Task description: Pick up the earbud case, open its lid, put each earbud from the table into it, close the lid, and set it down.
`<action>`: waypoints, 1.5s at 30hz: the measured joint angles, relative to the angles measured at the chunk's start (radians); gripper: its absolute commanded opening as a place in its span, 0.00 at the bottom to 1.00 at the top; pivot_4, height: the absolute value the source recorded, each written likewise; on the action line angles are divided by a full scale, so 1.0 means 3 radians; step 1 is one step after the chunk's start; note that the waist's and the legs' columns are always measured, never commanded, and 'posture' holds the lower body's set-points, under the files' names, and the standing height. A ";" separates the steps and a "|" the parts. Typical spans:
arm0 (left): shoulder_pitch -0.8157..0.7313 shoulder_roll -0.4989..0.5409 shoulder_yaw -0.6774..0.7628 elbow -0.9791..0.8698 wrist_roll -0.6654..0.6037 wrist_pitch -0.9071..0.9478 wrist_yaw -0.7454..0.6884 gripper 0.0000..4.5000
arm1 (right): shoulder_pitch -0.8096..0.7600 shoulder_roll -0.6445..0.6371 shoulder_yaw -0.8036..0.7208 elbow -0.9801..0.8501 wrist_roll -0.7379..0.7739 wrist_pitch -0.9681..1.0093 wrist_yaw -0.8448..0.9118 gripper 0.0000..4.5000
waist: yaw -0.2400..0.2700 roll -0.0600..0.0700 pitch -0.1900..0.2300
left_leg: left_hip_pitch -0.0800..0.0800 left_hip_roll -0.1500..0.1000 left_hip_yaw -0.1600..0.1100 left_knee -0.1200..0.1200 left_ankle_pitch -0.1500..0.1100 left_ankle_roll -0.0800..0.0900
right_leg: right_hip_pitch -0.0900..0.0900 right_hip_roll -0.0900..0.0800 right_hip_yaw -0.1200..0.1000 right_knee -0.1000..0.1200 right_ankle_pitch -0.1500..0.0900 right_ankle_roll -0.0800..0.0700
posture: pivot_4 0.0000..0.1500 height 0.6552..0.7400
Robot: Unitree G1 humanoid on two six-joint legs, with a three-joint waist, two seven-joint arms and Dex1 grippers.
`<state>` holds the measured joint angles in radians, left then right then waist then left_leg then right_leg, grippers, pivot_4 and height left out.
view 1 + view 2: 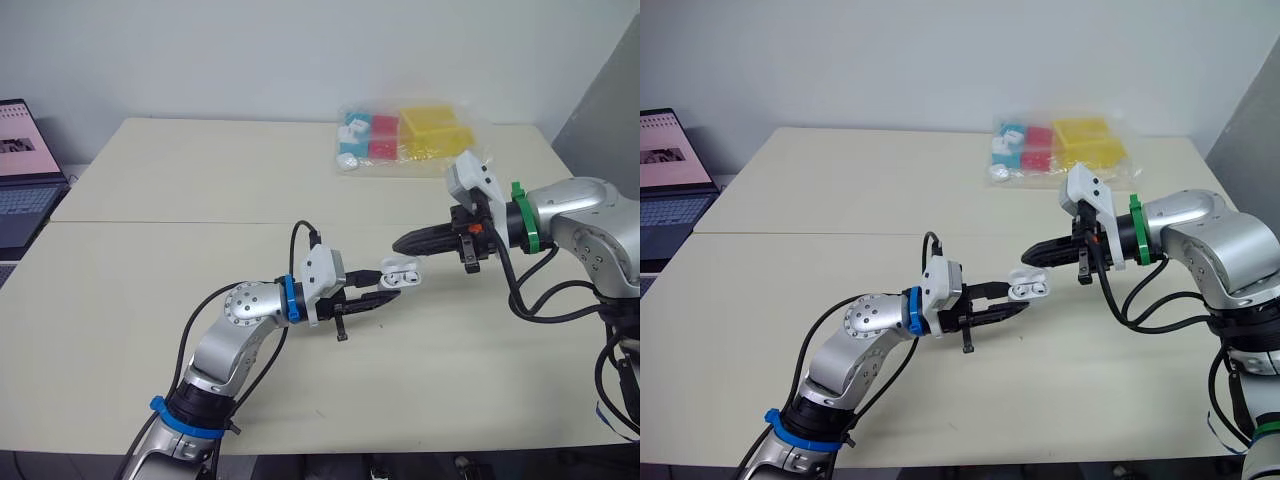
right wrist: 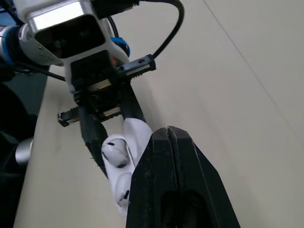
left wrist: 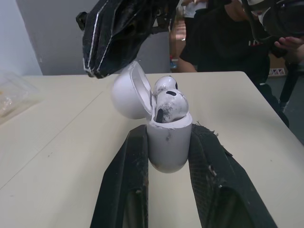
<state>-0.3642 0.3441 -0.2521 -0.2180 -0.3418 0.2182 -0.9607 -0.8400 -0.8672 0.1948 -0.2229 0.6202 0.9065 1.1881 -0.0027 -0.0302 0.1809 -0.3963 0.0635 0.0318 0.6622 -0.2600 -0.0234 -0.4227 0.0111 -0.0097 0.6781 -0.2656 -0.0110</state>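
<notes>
A pale table [image 1: 200, 180] stands against a plain wall, with a laptop [image 1: 20, 170] off at the robot's left edge and a clear bag of coloured pieces [image 1: 410, 140] at the far side. Above the middle of the table, the left gripper [image 1: 385, 292] has its two fingers clamped on the lower body of the earbud case [image 1: 402, 271], holding it off the surface. The lid [image 3: 128, 90] is swung open and both earbuds [image 3: 170, 103] sit in their wells.

The right gripper [image 1: 400, 243] comes in from the opposite side with its fingers pressed together and nothing between them. Its tip is just beside the back of the open lid; I cannot tell whether it touches. What's left looks like closing, and that job falls to the right arm: the lid lies between its tip and the earbuds, so a push toward the near edge of the table should fold it down.
</notes>
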 measured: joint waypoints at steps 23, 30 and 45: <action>-0.0083 0.0014 -0.0017 0.0059 0.0043 -0.0010 0.0038 0.18 | -0.0012 0.0064 -0.0187 0.0045 0.0227 0.0370 -0.0052 0.00 | -0.0004 0.0000 0.0000 | 0.0001 0.0000 0.0001 0.0001 0.0000 0.0000 | 0.0000 0.0000 0.0001 0.0002 0.0000 0.0000 | 1.00 1.00; -0.0102 0.0017 -0.0021 0.0015 0.0043 0.0002 0.0042 0.18 | -0.0064 0.0177 -0.0190 0.0217 0.0151 0.0387 -0.0201 0.00 | 0.0000 0.0000 0.0000 | 0.0000 0.0000 0.0001 0.0001 0.0000 0.0000 | 0.0000 0.0000 0.0001 0.0001 0.0000 0.0000 | 1.00 1.00; -0.0111 0.0017 -0.0041 -0.0024 0.0052 0.0073 0.0054 0.18 | -0.0005 -0.0018 -0.0038 0.0040 0.0102 0.0396 0.0103 0.00 | 0.0000 0.0000 0.0000 | 0.0001 0.0000 0.0000 0.0001 0.0000 0.0000 | 0.0001 0.0000 0.0000 0.0002 0.0000 0.0000 | 1.00 1.00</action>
<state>-0.3975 0.3491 -0.2644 -0.2251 -0.3261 0.2401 -0.9446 -0.8415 -0.8727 0.1836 -0.2110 0.6508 1.0253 1.2188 -0.0027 -0.0302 0.1809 -0.3961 0.0634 0.0319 0.6626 -0.2600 -0.0234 -0.4226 0.0111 -0.0098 0.6787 -0.2655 -0.0110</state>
